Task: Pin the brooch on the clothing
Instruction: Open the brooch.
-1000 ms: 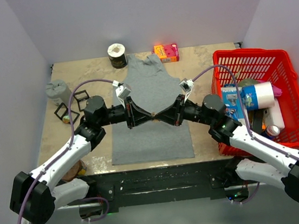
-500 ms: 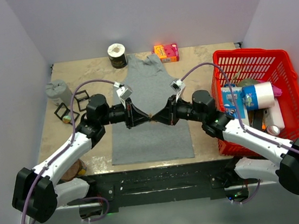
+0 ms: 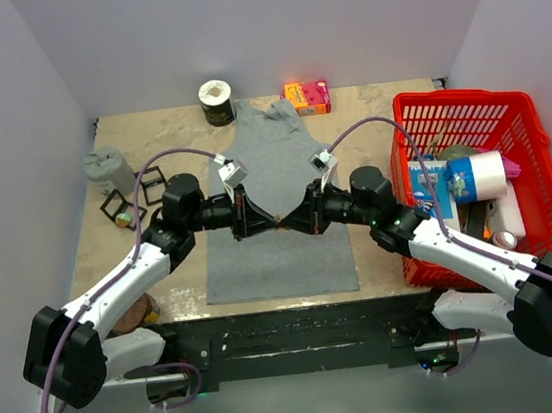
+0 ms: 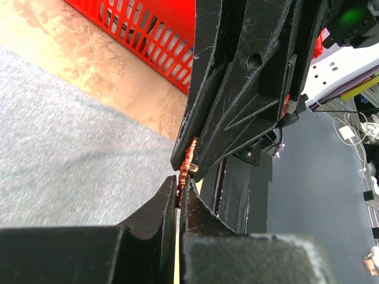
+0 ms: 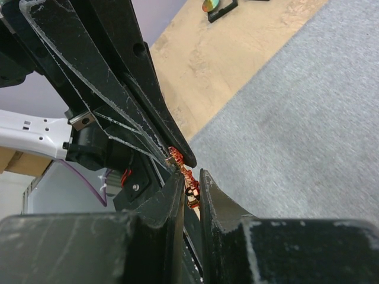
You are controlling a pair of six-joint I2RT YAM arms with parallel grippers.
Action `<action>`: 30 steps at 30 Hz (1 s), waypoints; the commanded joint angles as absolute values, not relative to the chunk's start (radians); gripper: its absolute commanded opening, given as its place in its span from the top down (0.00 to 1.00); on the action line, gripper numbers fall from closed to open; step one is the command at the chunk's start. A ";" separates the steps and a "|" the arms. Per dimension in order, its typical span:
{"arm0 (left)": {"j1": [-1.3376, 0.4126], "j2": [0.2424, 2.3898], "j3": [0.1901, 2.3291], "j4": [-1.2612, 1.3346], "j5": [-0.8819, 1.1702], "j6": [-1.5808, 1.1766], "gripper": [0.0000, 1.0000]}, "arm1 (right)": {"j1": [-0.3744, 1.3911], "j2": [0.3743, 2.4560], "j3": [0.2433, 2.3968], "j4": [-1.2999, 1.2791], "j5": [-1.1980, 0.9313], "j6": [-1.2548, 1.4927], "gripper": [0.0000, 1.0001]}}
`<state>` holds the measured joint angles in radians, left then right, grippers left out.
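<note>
The grey tank top (image 3: 270, 157) lies flat in the middle of the table; it also shows in the left wrist view (image 4: 65, 148) and the right wrist view (image 5: 308, 130). The tiny orange-red brooch (image 3: 277, 217) is held a little above its lower half, between both grippers, which meet tip to tip. My left gripper (image 3: 264, 218) is shut on one edge of the brooch (image 4: 182, 184). My right gripper (image 3: 291, 217) grips its other edge (image 5: 190, 184), with its jaws a small gap apart around the pin parts.
A red basket (image 3: 464, 95) with bottles and packets stands at the right. A toilet roll (image 3: 216, 101) and a pink-orange box (image 3: 307, 97) sit at the back. A grey bundle (image 3: 107, 170) and two small black frames (image 3: 150, 182) are at the left.
Both grippers have come down a little and the right one has turned slightly; the right arm's elbow moved left and back. The brooch stays held between both grippers over the tank top.
</note>
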<state>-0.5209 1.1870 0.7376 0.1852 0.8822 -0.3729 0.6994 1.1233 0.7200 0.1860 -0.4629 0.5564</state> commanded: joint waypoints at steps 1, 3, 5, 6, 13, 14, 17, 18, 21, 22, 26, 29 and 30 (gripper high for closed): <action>-0.572 1.192 0.778 0.267 0.974 -0.371 1.00 | 0.750 1.155 0.778 0.262 -0.492 0.557 0.83; -0.572 1.190 0.779 0.262 0.970 -0.367 1.00 | 0.750 1.152 0.776 0.268 -0.491 0.558 0.78; -0.572 1.187 0.781 0.253 0.959 -0.361 1.00 | 0.750 1.146 0.772 0.276 -0.491 0.561 0.75; -0.571 1.187 0.781 0.250 0.954 -0.357 1.00 | 0.749 1.143 0.770 0.278 -0.489 0.563 0.72; -0.571 1.177 0.781 0.230 0.931 -0.347 1.00 | 0.750 1.094 0.752 0.278 -0.477 0.569 0.65; -0.569 1.172 0.782 0.229 0.928 -0.347 1.00 | 0.749 1.088 0.750 0.269 -0.476 0.569 0.64; -0.566 1.164 0.782 0.207 0.893 -0.337 1.00 | 0.749 1.048 0.747 0.249 -0.466 0.569 0.57; -0.566 1.163 0.782 0.198 0.887 -0.334 1.00 | 0.750 1.036 0.747 0.241 -0.463 0.571 0.54; -0.555 1.164 0.785 0.178 0.853 -0.337 1.00 | 0.749 0.970 0.749 0.209 -0.434 0.568 0.40; -0.552 1.166 0.785 0.175 0.844 -0.337 1.00 | 0.749 0.938 0.749 0.193 -0.425 0.568 0.37; -0.538 1.160 0.792 0.144 0.778 -0.330 1.00 | 0.750 0.873 0.750 0.138 -0.345 0.565 0.28; -0.531 1.147 0.795 0.106 0.684 -0.322 1.00 | 0.750 0.844 0.750 0.068 -0.267 0.574 0.25; -0.529 1.144 0.799 0.065 0.648 -0.304 1.00 | 0.750 0.839 0.755 0.043 -0.208 0.574 0.24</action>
